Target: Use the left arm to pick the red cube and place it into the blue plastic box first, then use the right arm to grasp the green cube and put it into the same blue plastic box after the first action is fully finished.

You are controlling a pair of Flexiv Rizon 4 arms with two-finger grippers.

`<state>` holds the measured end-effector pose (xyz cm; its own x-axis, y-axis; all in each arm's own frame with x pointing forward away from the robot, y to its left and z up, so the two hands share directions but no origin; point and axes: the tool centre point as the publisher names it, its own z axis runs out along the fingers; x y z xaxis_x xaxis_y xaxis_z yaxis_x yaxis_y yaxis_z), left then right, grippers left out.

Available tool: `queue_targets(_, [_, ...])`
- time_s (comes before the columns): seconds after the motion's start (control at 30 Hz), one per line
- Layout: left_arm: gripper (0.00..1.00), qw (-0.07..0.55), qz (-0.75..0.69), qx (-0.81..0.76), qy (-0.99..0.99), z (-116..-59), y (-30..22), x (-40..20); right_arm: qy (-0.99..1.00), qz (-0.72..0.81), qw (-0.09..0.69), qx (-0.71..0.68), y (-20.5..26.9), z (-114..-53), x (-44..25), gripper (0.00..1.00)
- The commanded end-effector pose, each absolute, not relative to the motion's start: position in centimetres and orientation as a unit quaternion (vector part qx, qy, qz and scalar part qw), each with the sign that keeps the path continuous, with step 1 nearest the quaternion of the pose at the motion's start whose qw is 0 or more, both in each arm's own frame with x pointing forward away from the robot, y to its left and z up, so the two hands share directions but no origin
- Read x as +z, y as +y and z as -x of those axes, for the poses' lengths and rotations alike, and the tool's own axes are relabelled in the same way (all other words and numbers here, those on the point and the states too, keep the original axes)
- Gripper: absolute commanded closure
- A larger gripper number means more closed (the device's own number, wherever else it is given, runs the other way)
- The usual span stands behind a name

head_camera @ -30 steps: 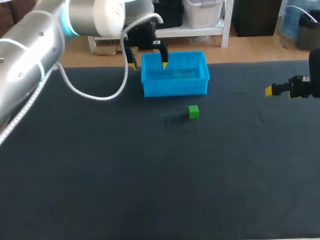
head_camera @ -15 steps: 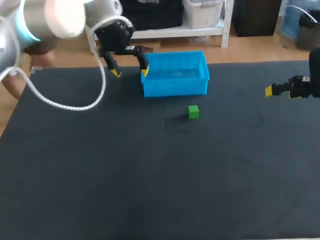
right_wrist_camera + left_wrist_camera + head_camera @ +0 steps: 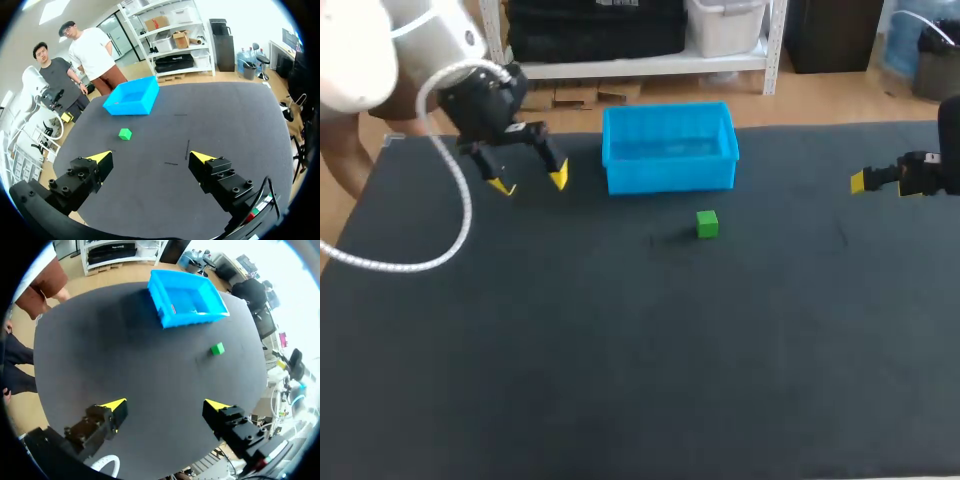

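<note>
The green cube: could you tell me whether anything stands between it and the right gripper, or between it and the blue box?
Nothing visible does. Only bare table lies between the right gripper and the green cube, and between the cube and the blue plastic box. The left gripper hangs clear of both paths.

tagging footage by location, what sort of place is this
Probably a robotics lab bench: a left gripper and right gripper over a dark table with a green cube and blue plastic box.

I see the table under a dark matte cover. Light falls evenly across it, and faint short marks show.
</note>
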<state>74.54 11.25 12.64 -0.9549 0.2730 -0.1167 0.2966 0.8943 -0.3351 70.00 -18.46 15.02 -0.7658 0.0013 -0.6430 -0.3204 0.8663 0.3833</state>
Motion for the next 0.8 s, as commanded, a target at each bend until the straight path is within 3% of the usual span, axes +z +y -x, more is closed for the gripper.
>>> queue_targets(0.03, [0.00, 0.392, -0.077, -0.232, 0.887, -67.5, 14.0, 12.5, 0.908, 0.088, 0.330, 0.243, -18.5, -70.0, 15.0, 0.00])
queue_targets(0.37, [0.00, 0.443, -0.081, -0.223, 0.865, -64.6, 15.3, 12.7, 0.908, 0.088, 0.330, 0.243, -18.5, -70.0, 15.0, 0.00])
queue_targets(0.8, [0.00, 0.434, -0.077, -0.255, 0.861, -65.1, 16.1, 13.2, 0.908, 0.088, 0.330, 0.243, -18.5, -70.0, 15.0, 0.00])
